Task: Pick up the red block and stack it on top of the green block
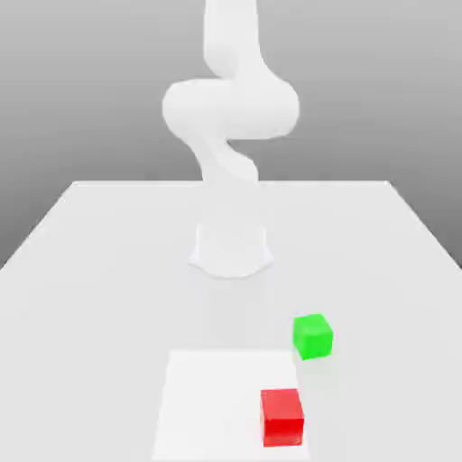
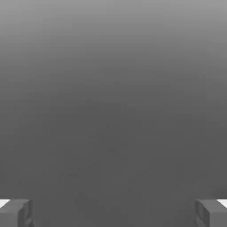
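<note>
The gripper (image 2: 113, 213) stood open in the hand view, its two dark grey fingers (image 2: 18, 213) wide apart, with a broad gap between them. Beyond the fingers, a plain grey backdrop (image 2: 113, 111) stretched across the hand view, shading from dark to lighter grey.

The red block (image 1: 281, 418) sat at the near end of the scene, toward the exterior view's right, on the white patch (image 1: 221, 406) of the pale tabletop (image 1: 90, 316). It lay by the patch's edge on the exterior view's right, resting flat, with its upper face and its near face in sight. The near face was a slightly uneven red, darker in places.

The green block (image 1: 312, 337) rested on the tabletop farther from the exterior camera than the red one, and a little more to the exterior view's right. It stood just beside the far corner of the white patch on that side, turned at a slight angle, so that its upper face and two of its sides could be seen. The two blocks were apart, a stretch of pale surface lying between them, and each rested flat on its own spot.

The white arm (image 1: 231, 108) rose from its base (image 1: 231, 253), which stood upright about midway between left and right, farther away than both blocks. Its curved links bulged out to either side above the base, and the uppermost part ran out of the exterior view's top edge
</note>
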You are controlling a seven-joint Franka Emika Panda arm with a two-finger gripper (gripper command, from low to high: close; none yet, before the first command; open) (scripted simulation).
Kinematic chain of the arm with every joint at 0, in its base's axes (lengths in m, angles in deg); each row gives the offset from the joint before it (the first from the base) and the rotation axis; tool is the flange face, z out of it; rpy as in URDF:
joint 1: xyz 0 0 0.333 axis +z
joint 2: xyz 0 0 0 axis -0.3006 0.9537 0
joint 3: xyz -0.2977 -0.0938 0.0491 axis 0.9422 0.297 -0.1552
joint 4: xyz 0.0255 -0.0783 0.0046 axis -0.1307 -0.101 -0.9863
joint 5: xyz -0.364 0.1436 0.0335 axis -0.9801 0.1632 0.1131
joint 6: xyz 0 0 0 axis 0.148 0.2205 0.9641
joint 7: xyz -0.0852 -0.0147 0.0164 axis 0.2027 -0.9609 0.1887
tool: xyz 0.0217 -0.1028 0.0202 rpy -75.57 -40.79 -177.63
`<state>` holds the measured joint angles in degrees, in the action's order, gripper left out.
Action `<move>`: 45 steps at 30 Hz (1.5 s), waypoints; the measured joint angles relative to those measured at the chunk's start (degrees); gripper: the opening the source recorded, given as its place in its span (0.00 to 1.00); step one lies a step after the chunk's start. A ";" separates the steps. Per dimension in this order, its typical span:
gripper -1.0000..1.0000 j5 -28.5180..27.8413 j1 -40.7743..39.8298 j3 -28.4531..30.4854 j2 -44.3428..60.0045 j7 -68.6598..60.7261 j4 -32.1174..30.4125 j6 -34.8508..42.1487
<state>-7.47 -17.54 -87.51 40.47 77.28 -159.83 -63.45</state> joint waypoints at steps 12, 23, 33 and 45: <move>0.50 -1.91 -0.06 -3.49 25.30 3.34 -6.03 -10.50; 0.50 -2.21 1.78 -4.98 48.07 5.32 -11.49 -20.00; 0.00 -4.39 3.25 -3.33 60.35 7.14 -10.54 -29.32; 0.00 4.91 5.10 -7.63 44.42 13.42 -16.38 -19.72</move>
<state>-2.55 -12.44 -95.15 84.89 90.70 -176.21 -83.17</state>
